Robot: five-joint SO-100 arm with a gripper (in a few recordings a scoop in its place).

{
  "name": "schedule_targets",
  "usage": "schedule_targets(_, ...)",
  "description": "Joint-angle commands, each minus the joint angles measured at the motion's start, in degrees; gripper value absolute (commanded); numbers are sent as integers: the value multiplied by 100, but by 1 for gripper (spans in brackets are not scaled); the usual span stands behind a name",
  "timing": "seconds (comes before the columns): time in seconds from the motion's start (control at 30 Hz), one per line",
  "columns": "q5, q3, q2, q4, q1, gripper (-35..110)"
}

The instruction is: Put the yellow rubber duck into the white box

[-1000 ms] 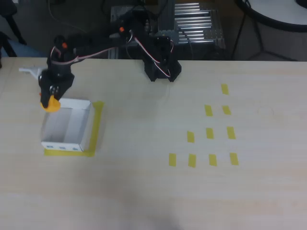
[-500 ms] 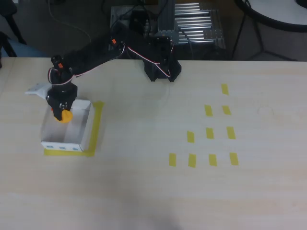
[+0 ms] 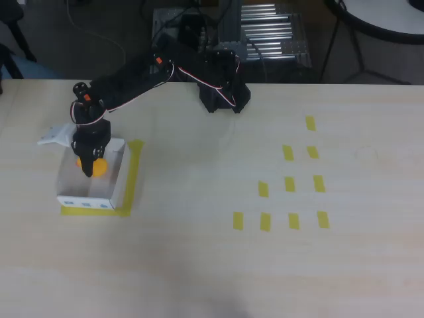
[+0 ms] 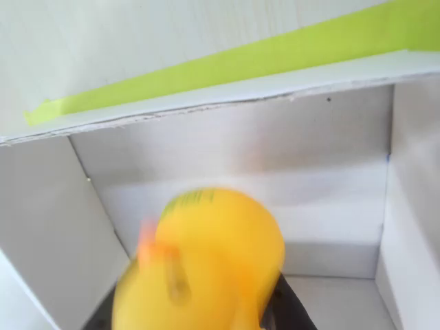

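In the wrist view the yellow rubber duck [image 4: 206, 265] loomed blurred at the bottom, with dark claw parts beside it, the inner walls of the white box [image 4: 227, 148] behind it and a strip of yellow-green tape [image 4: 227, 65] beyond the rim; overhead, the claw [image 3: 89, 165] reached down inside the white box [image 3: 109, 189] and was releasing the duck [image 3: 98, 167] over the box's upper half; farther right, small yellow tape pieces [image 3: 289, 184] dotted the worktop [image 3: 212, 265].

yellow rubber duck [image 4: 206, 261] blurred, bottom cut off
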Motion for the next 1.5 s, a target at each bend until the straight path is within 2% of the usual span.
schedule_targets(0.0,-176,-589,149,18,9,25)
schedule_targets(0.27,-299,-571,255,88,-26,44)
schedule_targets(0.4,-211,-141,1151,141,-185,51)
schedule_targets(0.53,299,281,2646,316,-439,37)
schedule_targets(0.73,1556,800,5309,308,-1011,1)
schedule_targets(0.83,2232,1406,6601,-44,-1679,0)
schedule_targets(0.93,2619,2874,7998,-888,-2619,0)
schedule_targets(1.1,3234,6803,10380,-2760,-4456,0)
schedule_targets(1.27,4034,10397,12129,-3885,-5361,0)
schedule_targets(1.37,4333,11663,12841,-3902,-5484,0)
schedule_targets(1.47,4799,12190,13368,-3270,-5563,0)
